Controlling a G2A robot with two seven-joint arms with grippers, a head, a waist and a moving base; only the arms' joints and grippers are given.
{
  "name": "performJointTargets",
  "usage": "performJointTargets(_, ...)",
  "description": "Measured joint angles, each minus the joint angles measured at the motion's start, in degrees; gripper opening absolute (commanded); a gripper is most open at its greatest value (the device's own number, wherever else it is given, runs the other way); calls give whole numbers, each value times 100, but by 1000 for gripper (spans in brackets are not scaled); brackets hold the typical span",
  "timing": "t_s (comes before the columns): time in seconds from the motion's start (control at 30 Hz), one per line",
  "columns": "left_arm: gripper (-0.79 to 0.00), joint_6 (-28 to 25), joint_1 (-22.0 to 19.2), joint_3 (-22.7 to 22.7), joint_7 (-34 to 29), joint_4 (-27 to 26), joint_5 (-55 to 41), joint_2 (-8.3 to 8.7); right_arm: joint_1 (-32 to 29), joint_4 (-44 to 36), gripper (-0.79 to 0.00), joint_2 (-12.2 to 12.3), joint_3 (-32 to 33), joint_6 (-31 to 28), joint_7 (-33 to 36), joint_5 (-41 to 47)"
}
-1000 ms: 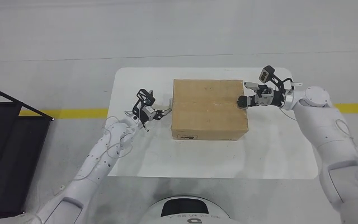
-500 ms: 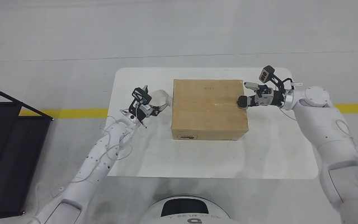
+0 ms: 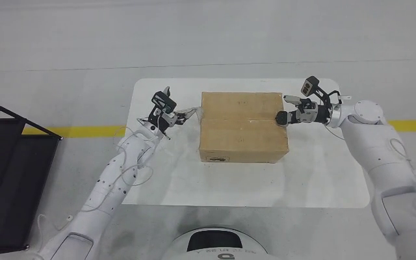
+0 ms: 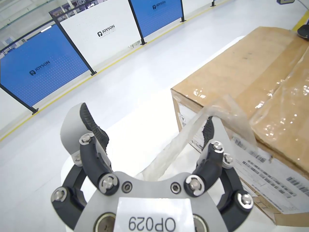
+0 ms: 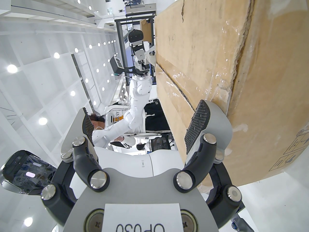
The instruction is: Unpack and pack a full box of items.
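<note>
Brown cardboard box mid white tabletop, right claw released at its 3 o'clock, left claw released at 9 with clear tape strip against one finger: ungripped, it may slip off mid-pull.

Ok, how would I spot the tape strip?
Find the brown cardboard box in the middle of the white table. At its end near the left fingers, a twisted tape strip trails off the top: the only loose, see-through thing there.

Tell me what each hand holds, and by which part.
Nothing is clamped. The left hand is open; the peeled tape strip only lies against one finger. The right hand is open too, one finger at the box edge.
</note>
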Motion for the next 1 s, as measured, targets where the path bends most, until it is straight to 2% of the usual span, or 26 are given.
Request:
performJointTargets(0.33, 0, 67, -190, 257, -410, -354, 320, -75, 0, 0, 0, 0, 0, 0, 0, 0)
performJointTargets(0.77, 0, -86, -869, 826, -1274, -1219, 975, -242, 0, 0, 0, 0, 0, 0, 0, 0)
performJointTargets(1.0, 0, -14, -1114, 1186, -1451, -1461, 1134, -372, 0, 0, 0, 0, 0, 0, 0, 0)
